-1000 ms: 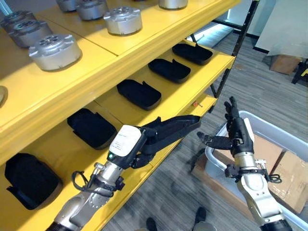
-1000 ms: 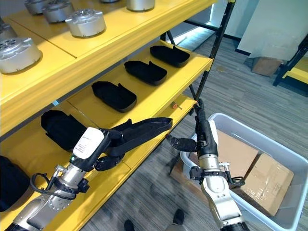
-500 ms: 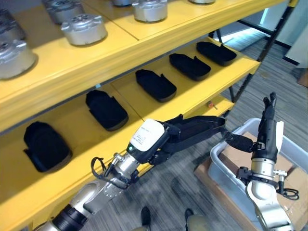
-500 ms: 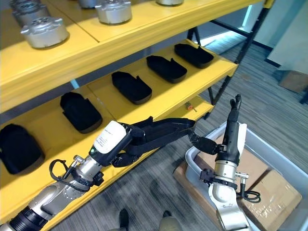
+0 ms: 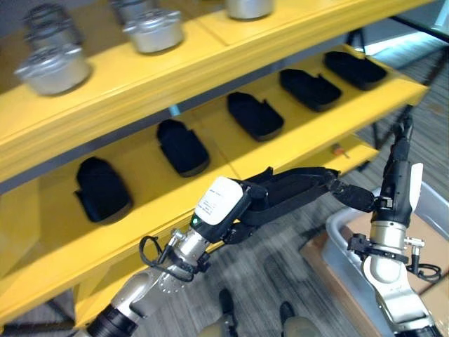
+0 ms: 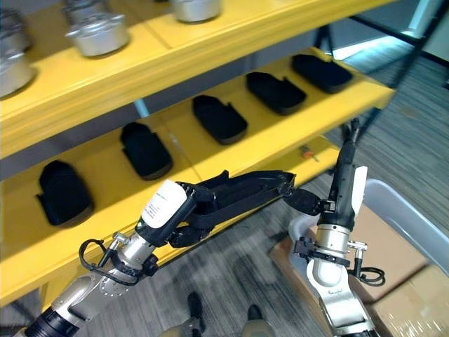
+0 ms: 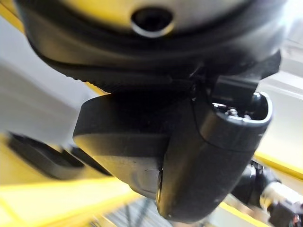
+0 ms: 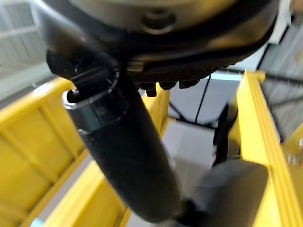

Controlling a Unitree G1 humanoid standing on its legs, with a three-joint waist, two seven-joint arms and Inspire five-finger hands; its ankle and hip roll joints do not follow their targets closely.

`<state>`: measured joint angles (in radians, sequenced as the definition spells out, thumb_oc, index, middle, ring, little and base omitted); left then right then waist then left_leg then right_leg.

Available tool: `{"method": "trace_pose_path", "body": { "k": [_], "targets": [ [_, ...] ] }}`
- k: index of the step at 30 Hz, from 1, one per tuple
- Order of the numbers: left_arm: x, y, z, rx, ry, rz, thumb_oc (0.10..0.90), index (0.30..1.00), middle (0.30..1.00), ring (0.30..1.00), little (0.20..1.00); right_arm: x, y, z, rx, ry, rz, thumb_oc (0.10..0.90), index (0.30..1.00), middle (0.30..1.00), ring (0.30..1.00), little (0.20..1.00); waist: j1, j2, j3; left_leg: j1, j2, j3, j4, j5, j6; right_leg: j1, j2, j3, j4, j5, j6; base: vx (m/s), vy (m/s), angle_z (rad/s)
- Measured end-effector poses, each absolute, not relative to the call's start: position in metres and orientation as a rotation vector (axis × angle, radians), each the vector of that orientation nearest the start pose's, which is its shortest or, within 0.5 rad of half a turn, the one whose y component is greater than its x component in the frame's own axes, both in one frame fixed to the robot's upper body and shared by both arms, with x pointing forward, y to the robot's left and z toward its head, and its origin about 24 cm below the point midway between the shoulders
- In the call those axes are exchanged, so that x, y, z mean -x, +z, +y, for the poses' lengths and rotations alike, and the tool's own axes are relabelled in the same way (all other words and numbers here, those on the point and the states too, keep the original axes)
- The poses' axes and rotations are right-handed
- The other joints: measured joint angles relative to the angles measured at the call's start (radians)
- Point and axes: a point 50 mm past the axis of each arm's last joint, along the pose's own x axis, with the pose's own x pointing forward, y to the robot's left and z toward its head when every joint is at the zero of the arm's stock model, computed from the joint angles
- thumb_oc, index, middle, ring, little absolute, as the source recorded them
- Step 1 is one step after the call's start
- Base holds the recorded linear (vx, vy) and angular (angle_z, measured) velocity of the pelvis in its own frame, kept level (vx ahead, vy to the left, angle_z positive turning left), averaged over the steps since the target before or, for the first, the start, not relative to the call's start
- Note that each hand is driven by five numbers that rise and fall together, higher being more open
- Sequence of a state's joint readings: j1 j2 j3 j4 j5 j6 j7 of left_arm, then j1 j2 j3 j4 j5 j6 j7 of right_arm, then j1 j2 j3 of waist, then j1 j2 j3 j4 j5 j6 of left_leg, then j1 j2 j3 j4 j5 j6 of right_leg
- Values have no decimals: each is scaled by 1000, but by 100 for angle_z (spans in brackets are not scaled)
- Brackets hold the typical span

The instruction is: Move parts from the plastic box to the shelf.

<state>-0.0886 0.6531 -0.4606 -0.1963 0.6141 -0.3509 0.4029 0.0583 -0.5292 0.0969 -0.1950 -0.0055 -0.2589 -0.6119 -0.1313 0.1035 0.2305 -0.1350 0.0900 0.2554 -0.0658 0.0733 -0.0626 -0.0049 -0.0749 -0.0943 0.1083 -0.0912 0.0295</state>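
My left hand (image 5: 280, 193) reaches out flat in front of the yellow shelf's (image 5: 140, 210) middle board, holding a long black moulded part. My right hand (image 5: 394, 179) stands upright over the near end of the grey plastic box (image 6: 400, 203), open and empty. Its thumb (image 5: 352, 197) points toward the far end of the left hand's black part and almost meets it. Black moulded parts (image 5: 254, 114) lie in a row on the middle board. Round silver parts (image 5: 153, 31) stand on the top board. The wrist views show each hand's dark bulk (image 7: 189, 156) and the right thumb (image 8: 128, 161) against the yellow shelf.
Brown cardboard (image 6: 393, 239) lies inside the box. A small orange-tipped piece (image 5: 339, 149) rests on the board below the middle one. A black shelf post (image 6: 365, 116) rises at the right. Grey striped floor lies below the shelf.
The camera has shifted, so the shelf sits further right in the picture. My right hand has turned a little and its thumb has come up to the far end of the left hand's black part.
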Motion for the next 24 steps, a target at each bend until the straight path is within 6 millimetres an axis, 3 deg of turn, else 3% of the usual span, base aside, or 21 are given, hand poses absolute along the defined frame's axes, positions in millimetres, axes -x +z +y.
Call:
{"method": "trace_pose_path", "body": {
  "k": [1, 2, 3, 4, 5, 8, 9, 10, 11, 12, 15, 16, 20, 24],
  "targets": [
    [-223, 105, 131, -983, -318, -785, 400, 300, 300, 300, 300, -229, 119, -221, 372, -378, -499, 900, 1000, 1000, 1000, 1000, 3, -37, 9, -1, -7, 38, 22, 1, 45, 3, -40, -24, -6, 7, -2, -74, 263, 74],
    [-224, 106, 137, -1021, -289, -803, 400, 300, 300, 300, 300, -229, 120, -222, 375, -371, -497, 900, 1000, 1000, 1000, 1000, -1, -82, 5, 15, 2, 93, 133, -22, 79, 47, -96, -52, -53, 45, 17, -39, 203, 69],
    [-224, 108, 139, -1019, -263, -813, 400, 300, 300, 300, 300, -229, 121, -225, 391, -369, -498, 900, 1000, 1000, 1000, 1000, -13, -100, 9, 52, 24, 101, 139, -30, 63, 62, -117, -63, -61, 47, 20, -72, 215, 61],
    [-224, 110, 140, -997, -227, -824, 400, 300, 300, 300, 300, -228, 122, -229, 400, -377, -497, 900, 1000, 1000, 1000, 1000, -16, -93, 6, 97, 49, 104, 125, -19, 53, 75, -116, -66, -64, 47, 23, -29, 360, 30],
    [-224, 115, 141, -956, -153, -853, 400, 300, 300, 300, 300, -227, 124, -233, 409, -390, -503, 900, 1000, 1000, 1000, 1000, -31, -73, -1, 205, 69, 65, 64, 56, 43, 83, -118, -56, -64, 52, 35, -30, 425, 7],
    [-228, 121, 143, -968, -107, -875, 400, 300, 300, 300, 300, -227, 123, -232, 410, -379, -499, 900, 1000, 1000, 1000, 1000, -35, -92, 1, 231, 27, 41, 22, 59, 40, 73, -139, -50, -29, 65, 55, -26, 290, 3],
    [-228, 121, 144, -967, -97, -876, 400, 300, 300, 300, 300, -228, 124, -231, 408, -366, -508, 900, 1000, 1000, 1000, 1000, -32, -85, 2, 245, 22, 37, 3, 60, 42, 40, -144, -49, 32, 58, 62, -27, 272, 5],
    [-228, 122, 145, -966, -84, -879, 400, 300, 300, 300, 300, -228, 126, -229, 407, -347, -523, 900, 1000, 1000, 1000, 1000, -33, -73, 1, 251, 28, 33, -13, 59, 43, 11, -139, -44, 42, 9, 84, -32, 260, 15],
    [-229, 124, 147, -974, -72, -887, 400, 300, 300, 300, 300, -228, 126, -226, 408, -328, -536, 900, 1000, 1000, 1000, 1000, -30, -80, -3, 240, 17, 26, -15, 53, 47, 39, -125, -30, -77, 32, 91, -30, 204, 56],
    [-231, 128, 150, -996, -53, -903, 400, 300, 300, 300, 300, -228, 129, -222, 434, -302, -557, 900, 1000, 1000, 1000, 1000, -41, -105, -5, 228, -16, 2, -15, 46, 40, 77, -130, -7, -179, 152, 94, -36, 266, 72],
    [-229, 127, 150, -1004, -31, -909, 400, 300, 300, 300, 300, -231, 131, -214, 446, -265, -572, 900, 1000, 1000, 1000, 1000, -10, -75, -7, 216, -9, -16, -15, 7, -1, 90, -122, -44, -195, 171, 106, -26, 263, 45],
    [-228, 126, 151, -1002, -25, -909, 400, 300, 300, 300, 300, -230, 130, -212, 441, -255, -572, 900, 1000, 1000, 1000, 1000, -2, -76, -7, 212, -10, -17, -15, -2, -4, 93, -122, -52, -195, 175, 109, -32, 342, 34],
    [-220, 117, 157, -1033, 0, -898, 400, 300, 300, 300, 300, -229, 130, -204, 416, -256, -578, 900, 1000, 1000, 1000, 1000, 39, -100, -8, 201, -51, -20, -20, -22, 19, 95, -166, -70, -195, 187, 121, -23, 277, 19],
    [-220, 119, 164, -1087, 4, -911, 400, 300, 300, 300, 300, -227, 125, -206, 421, -273, -547, 900, 1000, 1000, 1000, 1000, 40, -137, -16, 177, -84, -40, -20, -16, 38, 94, -201, -91, -195, 192, 140, -12, 177, 23]
  ]
}}
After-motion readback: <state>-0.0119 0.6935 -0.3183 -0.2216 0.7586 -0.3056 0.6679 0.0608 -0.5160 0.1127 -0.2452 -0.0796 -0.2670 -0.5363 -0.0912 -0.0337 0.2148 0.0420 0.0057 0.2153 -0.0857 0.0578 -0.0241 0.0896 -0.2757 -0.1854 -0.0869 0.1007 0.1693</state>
